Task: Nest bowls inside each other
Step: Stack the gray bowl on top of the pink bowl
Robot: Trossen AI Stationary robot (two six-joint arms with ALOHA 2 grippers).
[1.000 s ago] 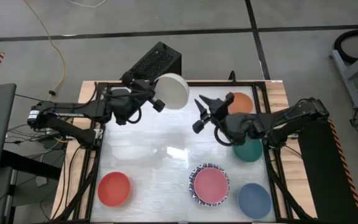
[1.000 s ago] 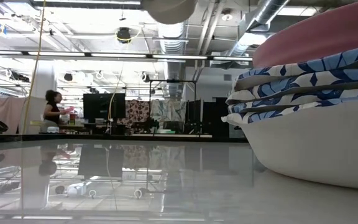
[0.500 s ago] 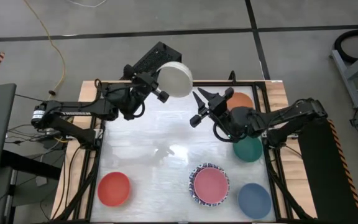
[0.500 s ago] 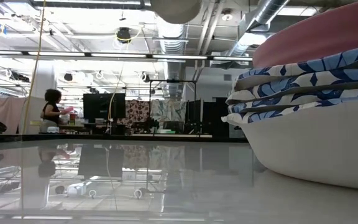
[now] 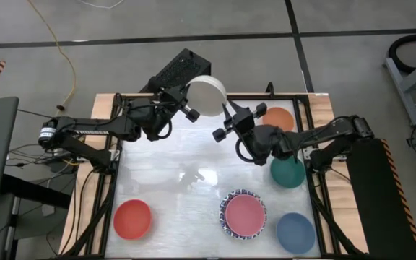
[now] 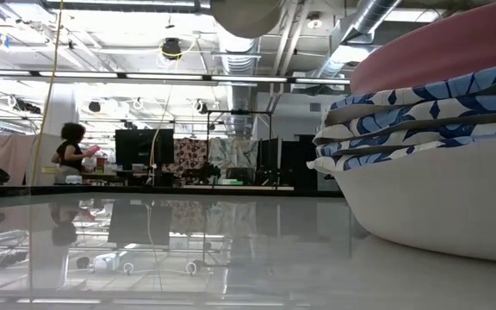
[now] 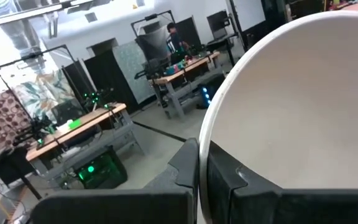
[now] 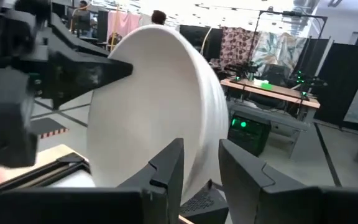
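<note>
My left gripper is shut on a cream bowl, held high over the table's far middle; the low view shows the bowl's underside at the top. My right gripper is open just right of the bowl. In the right wrist view the bowl's lower rim lies between its two fingers; I cannot tell whether they touch it. A pink bowl tops a stack of blue-patterned bowls at the near middle. Red, blue, teal and orange bowls rest on their bases. My left gripper pinches the cream bowl's rim, one finger inside the bowl and one outside. The fingers come about level from the table's left. The bowl is lifted clear of the table and tilted.
A black box stands beyond the table's far edge, behind the left gripper. A dark frame runs around the white tabletop. In the low view the bowl stack fills the right side.
My left gripper has carried the cream bowl a little toward the table's far right and turned it. My right gripper has gone toward the far edge, up to the bowl's rim, turning as it went. Its finger gap looks unchanged.
</note>
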